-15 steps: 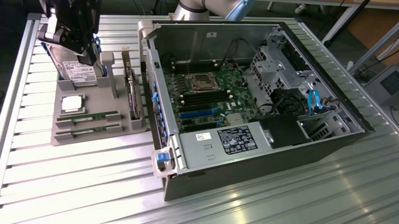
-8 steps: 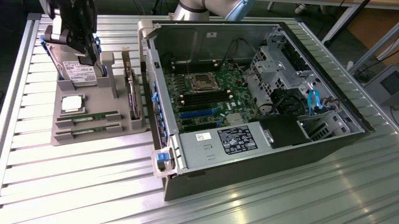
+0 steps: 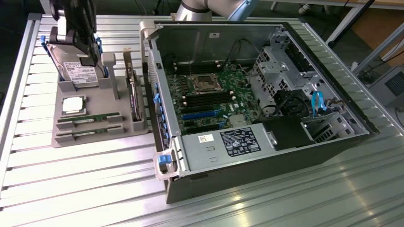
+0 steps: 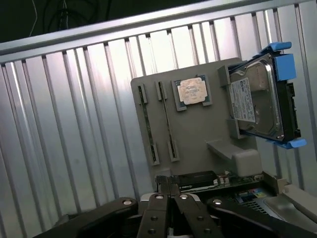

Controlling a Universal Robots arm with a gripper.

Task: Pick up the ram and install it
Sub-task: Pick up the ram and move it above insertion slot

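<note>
Table (image 3: 75,189): ribbed aluminium slats, inspected from the exterior view's left. Holder (image 3: 101,106): grey moulded tray lying flat on the table. Hard drive (image 3: 82,73): stands upright at the holder's far end between blue rails; it has a white label with dark print and a barcode block, too small to read. Processor (image 3: 73,105): silver square seated flat in its recess just in front of the drive; no lid markings are legible. Ram (image 3: 88,119): green stick seated on edge in a slot at the holder's near end, with a pale label strip along it, text unreadable. Second ram (image 3: 90,133): in the parallel slot just beside the first, same condition. Card (image 3: 134,94): stands on edge along the holder's side nearest the case. Case (image 3: 208,35): open tower lying on its side, close beside the holder. Motherboard (image 3: 221,101): green, with a socket (image 3: 205,82) near its middle and dark and blue slots beside it. Power supply (image 3: 237,142): carries a black label and a small white sticker, print not legible. Blue cable (image 3: 315,101): looped over the drive cage at the exterior view's right. Gripper (image 4: 169,186): in the wrist view the fingers are pressed fully together with nothing between them. It hangs above the holder's card side, apart from both rams.
</note>
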